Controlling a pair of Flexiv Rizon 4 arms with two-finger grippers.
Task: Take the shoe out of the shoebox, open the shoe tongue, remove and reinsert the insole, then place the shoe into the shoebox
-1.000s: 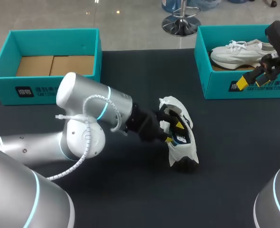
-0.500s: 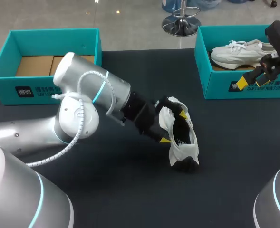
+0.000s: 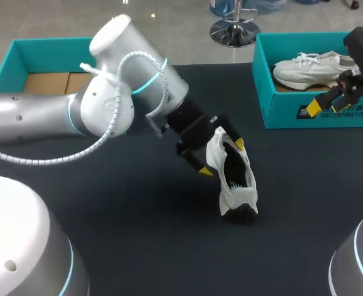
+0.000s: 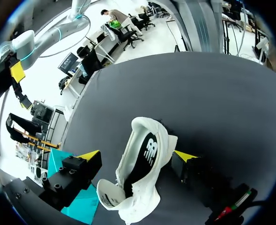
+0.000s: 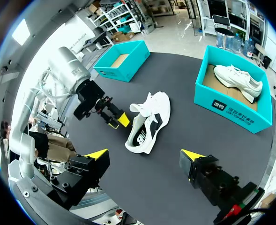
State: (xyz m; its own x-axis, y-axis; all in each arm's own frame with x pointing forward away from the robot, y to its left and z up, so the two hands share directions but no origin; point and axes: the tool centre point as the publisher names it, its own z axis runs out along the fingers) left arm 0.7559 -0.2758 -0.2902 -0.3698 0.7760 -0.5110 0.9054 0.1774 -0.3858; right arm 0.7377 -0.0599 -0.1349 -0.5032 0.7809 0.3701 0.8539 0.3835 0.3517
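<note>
Head view shows the white shoe (image 3: pixel 233 179) out of its box, upright mid-table between the spread fingers of my left gripper (image 3: pixel 221 158), my right gripper (image 3: pixel 326 106) spread too by the far-right shoebox (image 3: pixel 280 114), so I judge insole work and reboxing are not yet done.

The shoe (image 3: pixel 233 179) lies on the table (image 3: pixel 138 246) before the left shoebox (image 3: pixel 64 42) and the right shoebox (image 3: pixel 280 114), holding a second shoe (image 3: pixel 310 68).

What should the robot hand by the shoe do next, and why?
Probably lift the left gripper clear of the white shoe. Its fingers stand open, one each side of the shoe, with gaps showing, so nothing is held now. The right gripper hangs open by the far shoebox.
</note>
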